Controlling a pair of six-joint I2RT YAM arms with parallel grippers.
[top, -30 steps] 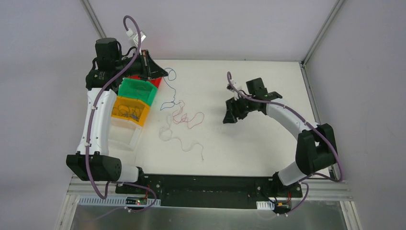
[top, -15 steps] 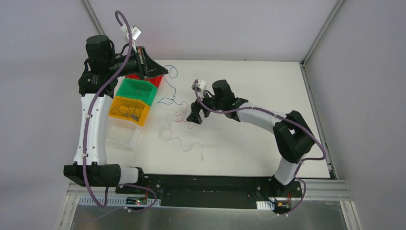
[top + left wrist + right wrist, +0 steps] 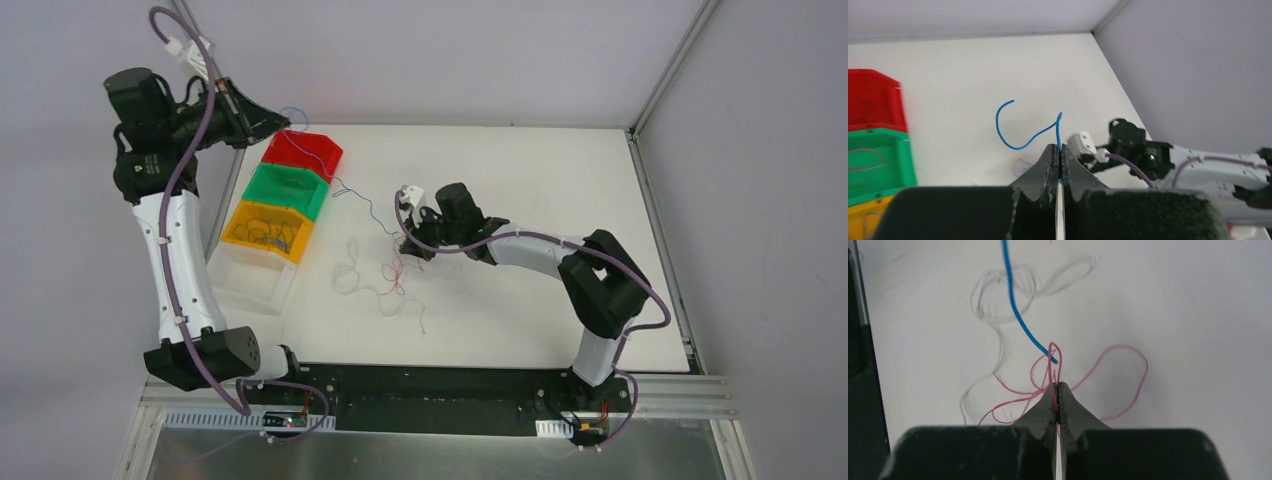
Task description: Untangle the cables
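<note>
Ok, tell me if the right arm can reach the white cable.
Probably, once freed: the white cable lies uncovered close by, but the right pincer is shut on the red cable.

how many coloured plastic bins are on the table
3, in a row at the table's left: the red plastic bin at the far end, the green plastic bin in the middle, the yellow plastic bin nearest. None seems hidden.

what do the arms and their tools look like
The left arm and right arm have white curved links, black joints and a thick purple cable running along. The left tool and right tool are black, tapering to narrow tips.
</note>
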